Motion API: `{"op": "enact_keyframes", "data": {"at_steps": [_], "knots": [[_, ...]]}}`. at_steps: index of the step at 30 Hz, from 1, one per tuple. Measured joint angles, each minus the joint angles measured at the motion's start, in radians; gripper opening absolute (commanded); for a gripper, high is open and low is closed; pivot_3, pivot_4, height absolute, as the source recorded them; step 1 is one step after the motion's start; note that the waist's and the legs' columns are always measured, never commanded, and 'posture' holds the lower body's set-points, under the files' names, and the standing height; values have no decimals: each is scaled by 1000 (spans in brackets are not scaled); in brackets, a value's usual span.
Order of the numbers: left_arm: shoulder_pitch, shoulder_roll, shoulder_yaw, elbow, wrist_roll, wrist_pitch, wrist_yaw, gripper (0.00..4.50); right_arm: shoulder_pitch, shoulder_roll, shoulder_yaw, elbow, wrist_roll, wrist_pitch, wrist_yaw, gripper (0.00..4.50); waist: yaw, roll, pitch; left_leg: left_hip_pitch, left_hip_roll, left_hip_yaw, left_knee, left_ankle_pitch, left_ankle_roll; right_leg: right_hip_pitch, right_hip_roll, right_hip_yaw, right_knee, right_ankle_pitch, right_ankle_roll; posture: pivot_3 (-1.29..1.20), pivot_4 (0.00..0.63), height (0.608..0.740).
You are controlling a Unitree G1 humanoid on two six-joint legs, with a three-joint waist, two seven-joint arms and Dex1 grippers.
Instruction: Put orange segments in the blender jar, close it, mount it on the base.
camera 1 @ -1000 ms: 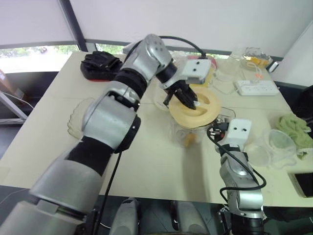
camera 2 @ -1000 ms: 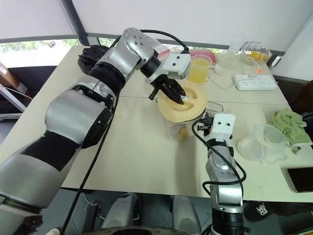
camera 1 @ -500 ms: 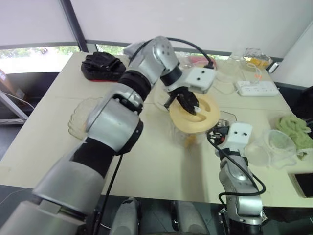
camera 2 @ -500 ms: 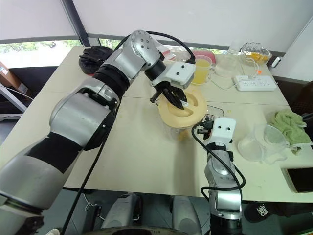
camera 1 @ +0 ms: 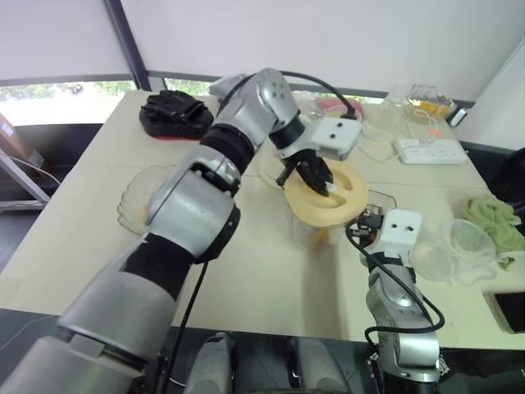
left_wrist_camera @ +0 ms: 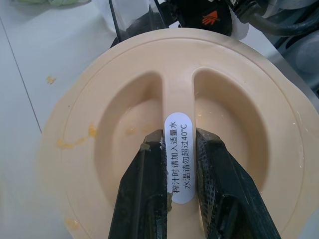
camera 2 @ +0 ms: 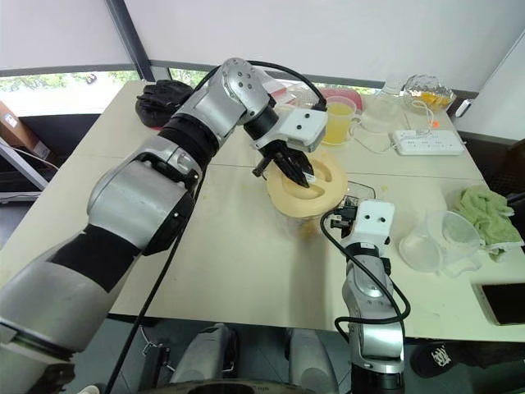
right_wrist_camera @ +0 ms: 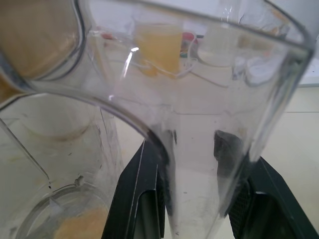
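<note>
Already loaded with orange segments [camera 1: 317, 237], the blender jar [camera 1: 305, 226] stands mid surface [camera 1: 254, 271], left gripper [left_wrist_camera: 178, 135] pinching its lid [left_wrist_camera: 99, 124], right gripper [right_wrist_camera: 192, 159] at 4 o'clock clenching the handle [right_wrist_camera: 194, 124]; mounting apparently remains

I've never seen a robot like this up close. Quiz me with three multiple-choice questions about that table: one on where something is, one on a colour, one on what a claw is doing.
1. Where is the green cloth?
A) at the right end of the table
B) under a plate
C) on the floor

2. What colour is the lid on the jar?
A) red
B) cream
C) black

3. What is the left gripper doing?
A) hanging open in the air
B) holding a cup
C) pinching the lid's raised ridge

Answers:
1 A, the cloth lies by the table's right edge.
2 B, the lid is pale cream all over.
3 C, its jaws close on either side of the ridge.
</note>
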Motion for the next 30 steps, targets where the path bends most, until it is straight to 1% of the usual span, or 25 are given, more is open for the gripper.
{"op": "enact_keyframes", "data": {"at_steps": [8,22,30], "knots": [[3,0,0,-9,0,42,0,232,-3,-4,1,0,0,4,1,1049,0,0,0,1,0,-1,0,0,0,2,0,0,-1,0,0,0,150,740],[6,8,47,-23,-9,312,23,232,-31,-12,-1,17,0,8,12,1049,-2,0,0,1,0,-1,0,-1,1,2,0,-1,-2,0,0,0,150,740],[5,3,61,-34,-11,403,84,232,-58,-22,-16,40,0,8,28,1049,-2,0,0,1,0,-1,0,-1,1,2,0,-1,-2,0,0,0,150,740]]}}
